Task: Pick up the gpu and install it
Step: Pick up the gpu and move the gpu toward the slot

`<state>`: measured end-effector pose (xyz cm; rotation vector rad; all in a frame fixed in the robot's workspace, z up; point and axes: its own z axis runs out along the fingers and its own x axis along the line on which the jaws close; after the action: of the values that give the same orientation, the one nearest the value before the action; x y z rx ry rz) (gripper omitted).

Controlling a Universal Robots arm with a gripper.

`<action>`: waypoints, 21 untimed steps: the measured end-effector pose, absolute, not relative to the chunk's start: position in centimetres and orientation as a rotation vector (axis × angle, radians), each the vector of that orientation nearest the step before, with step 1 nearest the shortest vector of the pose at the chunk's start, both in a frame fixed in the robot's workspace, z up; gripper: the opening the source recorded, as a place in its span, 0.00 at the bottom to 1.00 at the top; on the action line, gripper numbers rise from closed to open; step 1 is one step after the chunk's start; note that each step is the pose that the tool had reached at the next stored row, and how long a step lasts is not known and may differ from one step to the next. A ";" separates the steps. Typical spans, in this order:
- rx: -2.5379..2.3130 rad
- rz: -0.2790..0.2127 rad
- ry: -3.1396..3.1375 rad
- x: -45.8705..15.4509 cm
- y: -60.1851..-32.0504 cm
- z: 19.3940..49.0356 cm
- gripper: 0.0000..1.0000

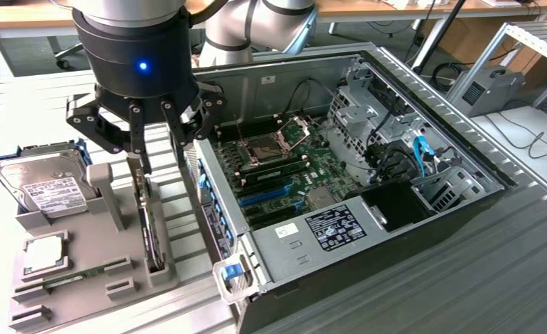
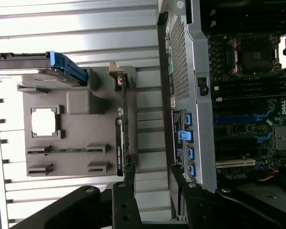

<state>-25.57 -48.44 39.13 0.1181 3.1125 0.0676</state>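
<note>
Just over one upright gpu [image 1: 149, 226], the single gripper [image 1: 159, 158] hangs released, jaws spread.

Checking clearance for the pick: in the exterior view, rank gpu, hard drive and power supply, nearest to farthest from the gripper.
1. gpu: standing edge-on in the grey holder, directly under the open gripper.
2. hard drive: on the same holder, toward the exterior view's left.
3. power supply: inside the computer case, toward the exterior view's right.

Holder [image 1: 97, 240] is matt grey plastic, computer case [image 1: 273, 80] bare metal (dull sheen).
</note>
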 end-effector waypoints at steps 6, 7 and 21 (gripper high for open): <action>0.118 0.067 3.113 -25.7 -48.4 39.0 0.42; 0.118 0.068 3.113 -25.8 -48.4 38.9 0.42; 0.118 0.068 3.113 -26.5 -48.4 38.3 0.42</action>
<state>-26.54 -48.44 38.35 0.1178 3.1126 0.0675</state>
